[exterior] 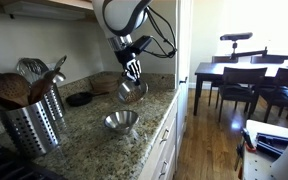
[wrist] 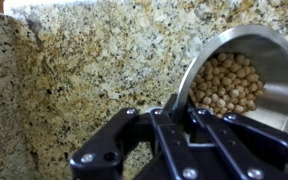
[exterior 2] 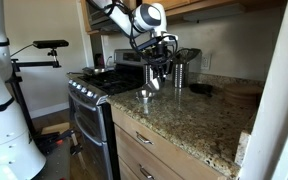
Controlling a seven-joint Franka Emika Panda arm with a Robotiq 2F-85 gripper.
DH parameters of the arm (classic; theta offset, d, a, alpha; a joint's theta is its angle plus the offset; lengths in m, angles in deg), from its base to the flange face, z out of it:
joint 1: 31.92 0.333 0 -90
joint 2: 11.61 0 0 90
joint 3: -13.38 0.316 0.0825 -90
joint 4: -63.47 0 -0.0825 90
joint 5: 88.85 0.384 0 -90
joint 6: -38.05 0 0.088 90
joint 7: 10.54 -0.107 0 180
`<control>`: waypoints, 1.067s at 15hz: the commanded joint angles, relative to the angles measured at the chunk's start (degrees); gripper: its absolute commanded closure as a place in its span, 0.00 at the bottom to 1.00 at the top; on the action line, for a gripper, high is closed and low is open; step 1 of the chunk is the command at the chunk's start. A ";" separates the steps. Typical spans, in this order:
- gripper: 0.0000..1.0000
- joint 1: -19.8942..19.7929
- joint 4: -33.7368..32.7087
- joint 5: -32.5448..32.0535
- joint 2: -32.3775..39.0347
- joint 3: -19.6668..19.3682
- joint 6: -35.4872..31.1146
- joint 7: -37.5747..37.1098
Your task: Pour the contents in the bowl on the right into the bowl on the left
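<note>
My gripper (exterior: 132, 70) is shut on the rim of a steel bowl (exterior: 131, 91) and holds it tilted above the granite counter. In the wrist view the held bowl (wrist: 274, 60) is full of chickpeas (wrist: 227, 84), and my gripper (wrist: 182, 112) pinches its rim. A second steel bowl (exterior: 121, 122) sits on the counter just in front of and below the held one; it looks empty. In an exterior view the gripper (exterior 2: 156, 68) holds the bowl (exterior 2: 151, 85) over the other bowl (exterior 2: 145, 96) near the stove.
A steel utensil holder (exterior: 32, 122) with wooden spoons stands on the counter. A dark dish (exterior: 79, 98) and a brown bowl (exterior: 105, 80) sit near the wall. A stove (exterior 2: 94, 85) with pans adjoins the counter. A dining table with chairs (exterior: 246, 78) is beyond.
</note>
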 commanded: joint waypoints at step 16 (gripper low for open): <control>0.93 5.79 -0.89 -9.90 0.30 0.82 3.91 -8.71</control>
